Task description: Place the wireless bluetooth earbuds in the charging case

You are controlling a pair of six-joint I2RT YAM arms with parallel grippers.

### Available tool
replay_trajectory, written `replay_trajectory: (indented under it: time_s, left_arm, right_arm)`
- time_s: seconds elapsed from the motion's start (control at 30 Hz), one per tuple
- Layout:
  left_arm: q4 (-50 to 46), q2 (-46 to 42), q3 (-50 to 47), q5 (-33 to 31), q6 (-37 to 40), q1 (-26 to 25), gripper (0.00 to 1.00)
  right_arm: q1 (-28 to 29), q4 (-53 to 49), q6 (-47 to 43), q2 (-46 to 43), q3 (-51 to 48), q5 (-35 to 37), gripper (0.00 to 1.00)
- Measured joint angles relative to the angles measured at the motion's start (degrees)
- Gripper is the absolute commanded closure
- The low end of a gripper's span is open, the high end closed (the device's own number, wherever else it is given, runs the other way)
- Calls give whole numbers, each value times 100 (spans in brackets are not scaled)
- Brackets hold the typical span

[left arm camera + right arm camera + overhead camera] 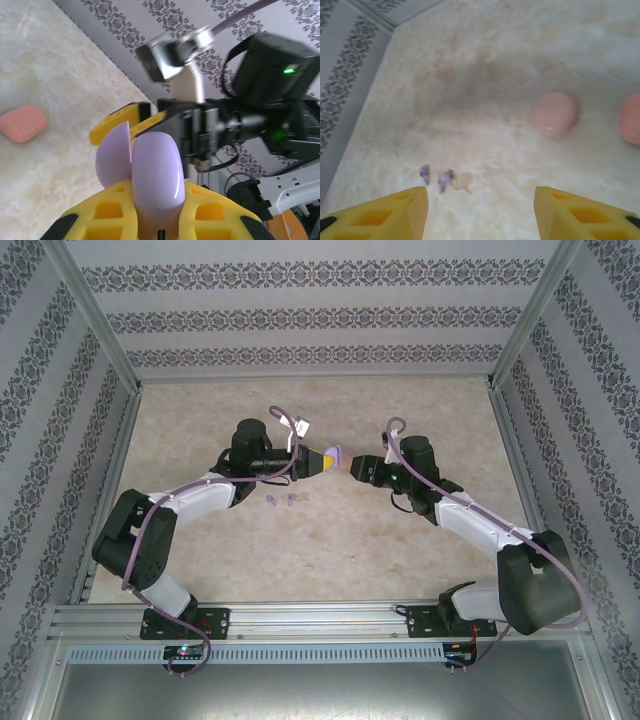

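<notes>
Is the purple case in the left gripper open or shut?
Open: the purple case has its lid swung away from the body.

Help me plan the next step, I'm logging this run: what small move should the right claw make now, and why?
Probably move the right claw to the purple case in the left claw and take it. Its jaws stand open and empty, and the left claw holds the purple case, its lid apparently open.

Overhead view from behind, wrist views close, sharing tabletop [400, 560]
</notes>
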Motion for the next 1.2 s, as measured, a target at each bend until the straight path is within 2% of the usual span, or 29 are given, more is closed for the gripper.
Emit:
replay_trajectory:
  time_s: [0.13,0.47,0.77,1.2]
  left_arm:
    - [2,-52,0,11,0,-2,100]
    - [293,37,0,96,-146,-2,100]
    - [686,120,0,160,-494,-2,100]
    - [721,120,2,162,-551,-2,100]
  right_arm:
    - [-50,4,66,-125,-114,-52,41]
    - [-31,339,282,-1056,-146,-748,43]
    - [192,461,339,-911,-138,-922,51]
    - [221,612,387,-577,70,-918,54]
